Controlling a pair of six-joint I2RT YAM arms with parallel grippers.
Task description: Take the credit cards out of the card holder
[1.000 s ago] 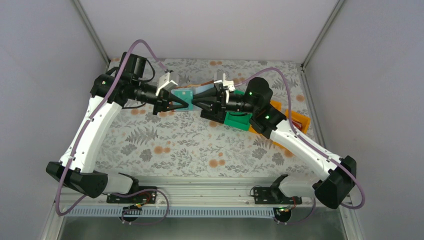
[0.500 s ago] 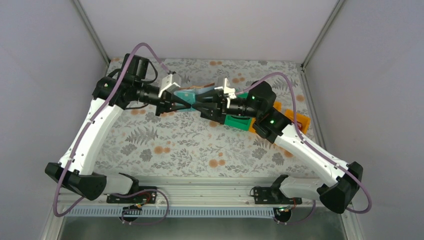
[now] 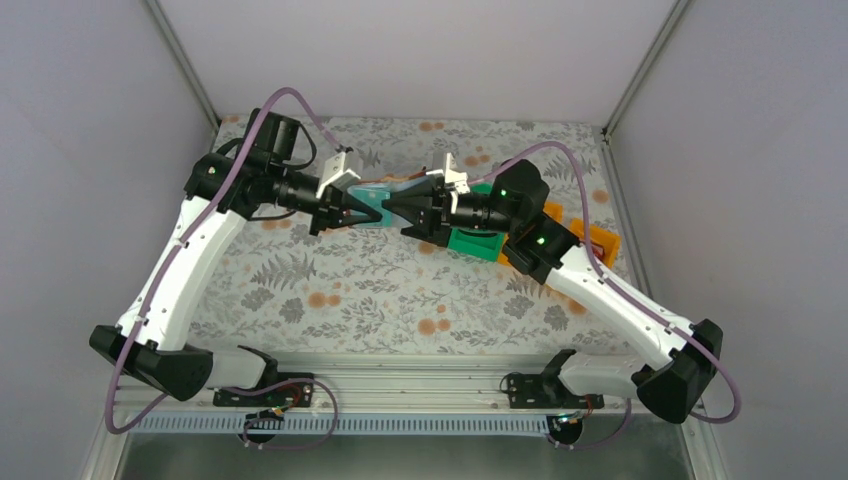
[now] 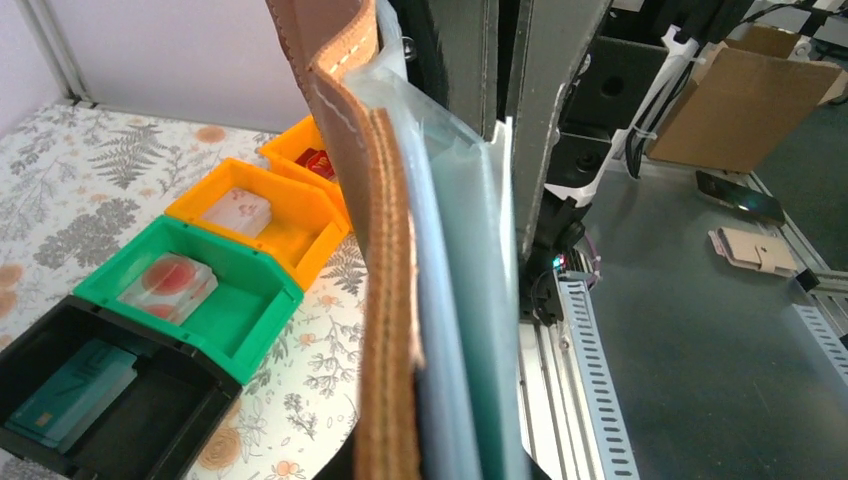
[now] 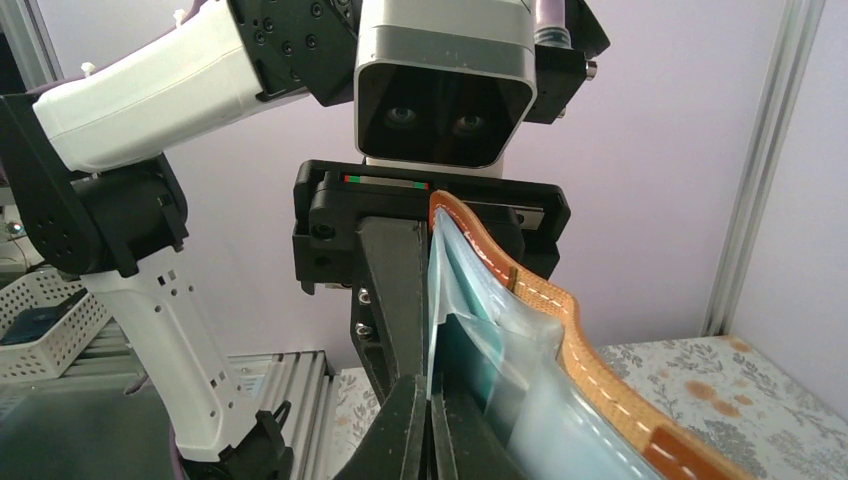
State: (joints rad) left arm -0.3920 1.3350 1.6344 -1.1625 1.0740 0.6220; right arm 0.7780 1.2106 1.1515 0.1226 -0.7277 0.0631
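table [image 3: 400, 290]: far end, both arms meet in mid-air | black bin [image 4: 150, 425], green bin [image 4: 255, 335], orange bin [image 4: 300, 215]: binned cards [image 4: 70, 400] inside, likely done | left gripper [image 3: 356, 212]: clamped on card holder [image 5: 590, 350], aloft | right gripper [image 3: 390, 206]: pinched nearly closed on teal card [image 4: 490, 330], part-slotted; pull-out remains

Floral-print table [image 3: 340, 290], black bin [image 4: 180, 420], green bin [image 4: 265, 335], two orange bins [image 4: 315, 230] in a row on it
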